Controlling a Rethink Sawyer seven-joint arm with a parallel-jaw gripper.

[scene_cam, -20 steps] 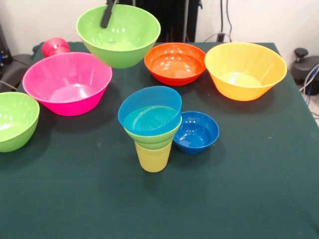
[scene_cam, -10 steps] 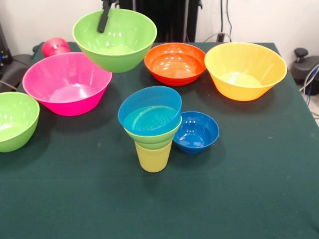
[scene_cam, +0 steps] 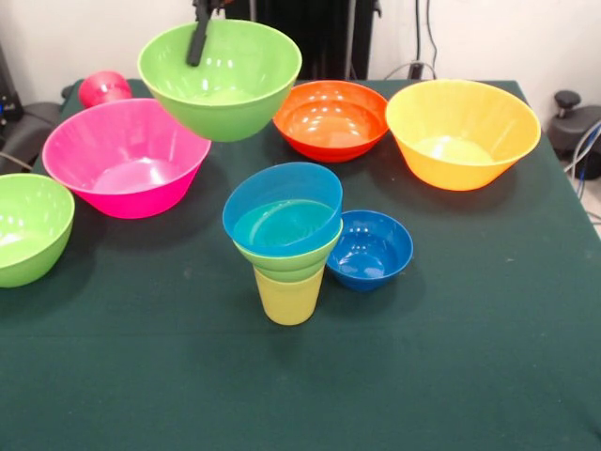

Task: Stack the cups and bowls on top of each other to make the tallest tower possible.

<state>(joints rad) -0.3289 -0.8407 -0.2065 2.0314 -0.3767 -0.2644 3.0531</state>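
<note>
Gripper stayed clamped on rim of large green bowl, carried aloft, shifted slightly toward orange-red bowl. Tower unchanged: yellow cup, nested green bowls, light blue bowl on top, empty.

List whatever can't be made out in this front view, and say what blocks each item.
- Gripper: only one dark finger shows inside the raised lime green plastic bowl; the rest is cut off by the top edge.
- Red plastic cup: lower part hidden behind the large pink bowl.
- Second green bowl: cut off by the left edge.
- Pale yellow cup: rim hidden under the nested bowls.
</note>
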